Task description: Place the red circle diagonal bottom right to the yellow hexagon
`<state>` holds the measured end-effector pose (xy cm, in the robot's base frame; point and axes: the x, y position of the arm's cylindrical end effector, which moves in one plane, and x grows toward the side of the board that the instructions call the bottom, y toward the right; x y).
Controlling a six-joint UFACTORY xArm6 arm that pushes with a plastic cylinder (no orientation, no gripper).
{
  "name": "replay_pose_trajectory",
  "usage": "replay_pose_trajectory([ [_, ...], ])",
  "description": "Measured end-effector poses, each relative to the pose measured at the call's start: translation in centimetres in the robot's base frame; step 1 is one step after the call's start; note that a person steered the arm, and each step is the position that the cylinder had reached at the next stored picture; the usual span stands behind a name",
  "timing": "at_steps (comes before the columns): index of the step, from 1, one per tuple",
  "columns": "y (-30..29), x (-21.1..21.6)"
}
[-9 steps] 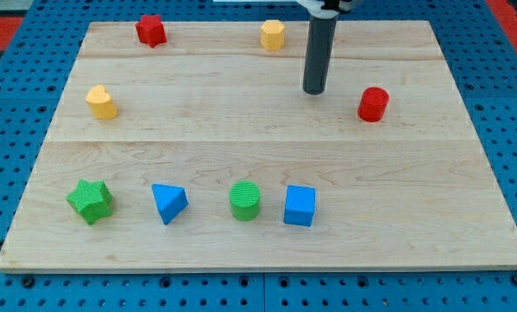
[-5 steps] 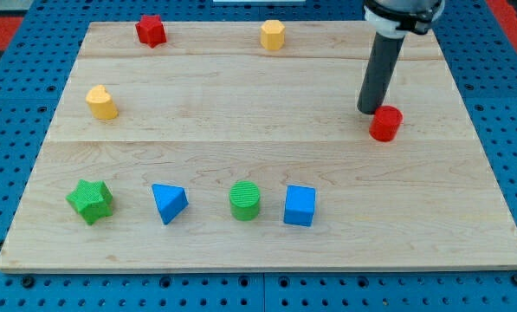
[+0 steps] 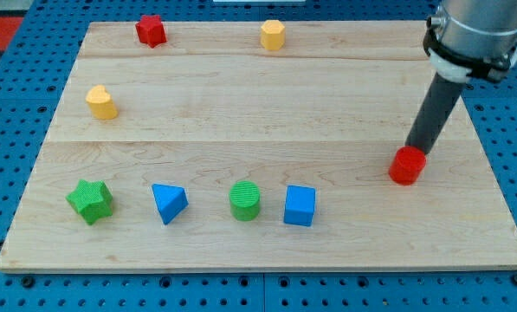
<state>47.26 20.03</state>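
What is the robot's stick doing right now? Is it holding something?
No gripper: my tip holds nothing; it sits against the upper edge of the red circle.

The arm enters from the view's top right corner, its grey wrist housing ringed by a dark band with a pale edge. From it the straight dark rod slants down and toward the view's left. My tip sits low at the view's right side, at bench height.
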Motion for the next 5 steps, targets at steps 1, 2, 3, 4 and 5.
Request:
replay_pose_trajectory([
  [1,0.0,2.8],
  [2,-2.0,4.6],
  [3,-1.5,7.3],
  [4,-3.1,8.5],
  [5,-3.0,8.3],
])
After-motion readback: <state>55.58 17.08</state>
